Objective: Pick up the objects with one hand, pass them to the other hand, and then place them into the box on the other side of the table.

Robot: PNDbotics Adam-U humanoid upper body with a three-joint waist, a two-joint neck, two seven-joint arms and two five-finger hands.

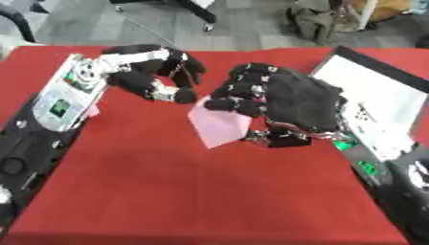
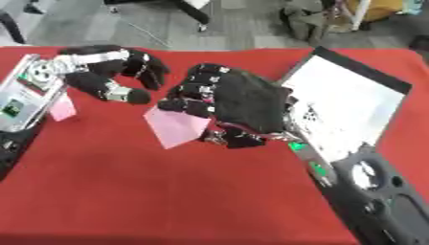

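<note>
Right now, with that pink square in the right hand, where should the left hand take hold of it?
Probably the free upper-left edge of the pink square, approached from the left. The right hand has its curled fingers on the right side, so that part is covered. The piece looks thin and flat, so a pinch between thumb and fingers seems to suit. The left hand is close by that edge.

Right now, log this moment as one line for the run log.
stage: handover | right hand: shut on pink card | left hand: curled beside card, holding nothing | box: right side, no card inside
</note>
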